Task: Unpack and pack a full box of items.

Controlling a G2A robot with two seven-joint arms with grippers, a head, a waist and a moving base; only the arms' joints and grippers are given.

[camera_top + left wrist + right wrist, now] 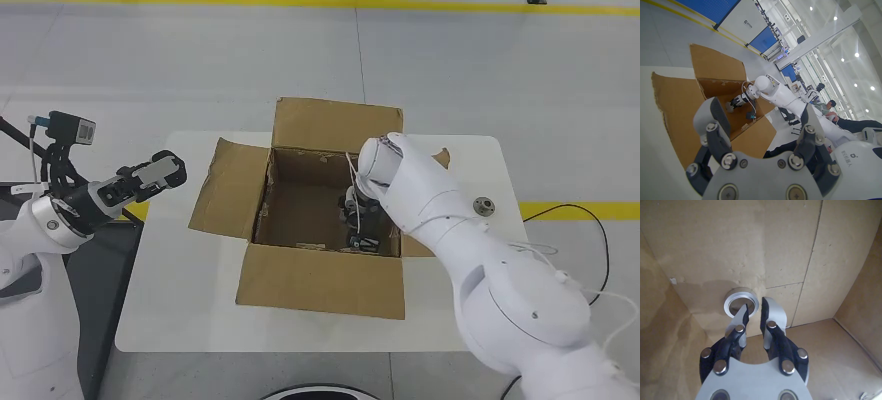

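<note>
An open cardboard box (320,282) stands on the white table (180,300) with its flaps folded out. My right arm goes down into it. On the box floor, close to a wall, lies a silver metal ring (728,303). My right gripper (754,306) is narrowly open astride the ring's rim, one finger inside the hole and the other outside. From the left wrist view, the right gripper (732,105) shows low in the box (719,62) at the ring (728,108). My left gripper (160,172) hangs open and empty off the table's left side.
A second metal ring (485,207) lies on the table to the right of the box, beside the right arm. The box walls stand close around the right gripper. A cable connector (751,115) hangs from the right wrist inside the box.
</note>
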